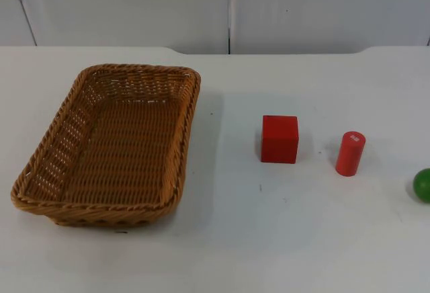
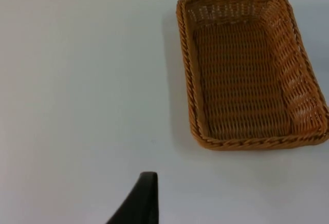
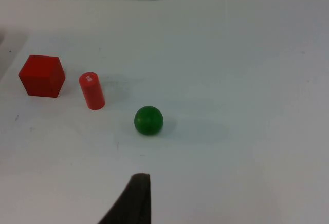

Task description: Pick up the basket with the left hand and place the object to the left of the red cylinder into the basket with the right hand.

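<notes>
A brown wicker basket (image 1: 141, 68) lies empty on the left half of the white table, also seen in the left wrist view (image 2: 247, 143). A red cube (image 1: 279, 139) sits right of it, and a red cylinder (image 1: 350, 153) stands upright further right. The right wrist view has the cube (image 3: 42, 75) beside the cylinder (image 3: 91, 91). My left gripper (image 2: 140, 201) hangs over bare table, well away from the basket's long side. My right gripper (image 3: 131, 201) hovers over bare table short of the objects, touching none of them.
A green ball (image 1: 423, 185) rests on the table at the top view's right edge, to the right of the cylinder, and appears closest in the right wrist view (image 3: 148, 120). The grey partition wall (image 1: 228, 7) closes off the far side of the table.
</notes>
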Robot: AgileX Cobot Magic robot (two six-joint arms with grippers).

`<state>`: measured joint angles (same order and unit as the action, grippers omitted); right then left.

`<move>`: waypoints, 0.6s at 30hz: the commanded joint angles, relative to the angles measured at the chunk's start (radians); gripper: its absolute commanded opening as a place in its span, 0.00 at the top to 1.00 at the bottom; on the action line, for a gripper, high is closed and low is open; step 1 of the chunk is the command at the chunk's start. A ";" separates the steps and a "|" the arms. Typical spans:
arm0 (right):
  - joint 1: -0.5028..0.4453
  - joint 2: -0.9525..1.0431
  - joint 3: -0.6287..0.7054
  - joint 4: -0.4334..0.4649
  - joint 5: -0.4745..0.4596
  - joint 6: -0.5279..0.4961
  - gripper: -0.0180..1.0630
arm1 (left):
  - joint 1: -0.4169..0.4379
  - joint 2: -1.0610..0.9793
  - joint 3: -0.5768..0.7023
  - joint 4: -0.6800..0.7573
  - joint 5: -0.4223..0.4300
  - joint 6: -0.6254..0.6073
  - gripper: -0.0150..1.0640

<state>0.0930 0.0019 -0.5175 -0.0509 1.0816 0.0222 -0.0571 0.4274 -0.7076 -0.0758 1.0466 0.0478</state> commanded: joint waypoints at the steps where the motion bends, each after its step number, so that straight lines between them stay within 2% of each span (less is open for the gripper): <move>1: -0.011 -0.002 0.002 0.005 -0.002 -0.011 0.01 | 0.000 0.047 -0.008 -0.022 -0.045 0.010 0.01; 8: -0.011 -0.002 0.002 0.005 -0.002 -0.011 0.01 | 0.000 0.180 -0.008 -0.118 -0.135 0.096 0.01; 11: -0.011 -0.002 0.002 0.005 -0.002 -0.011 0.01 | 0.000 0.290 -0.008 -0.201 -0.200 0.168 0.01; 18: -0.011 -0.002 0.002 0.005 -0.002 -0.011 0.01 | 0.000 0.467 -0.008 -0.205 -0.293 0.183 0.01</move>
<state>0.0930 0.0019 -0.5175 -0.0509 1.0816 0.0222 -0.0571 0.8469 -0.7076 -0.2669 0.8009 0.2233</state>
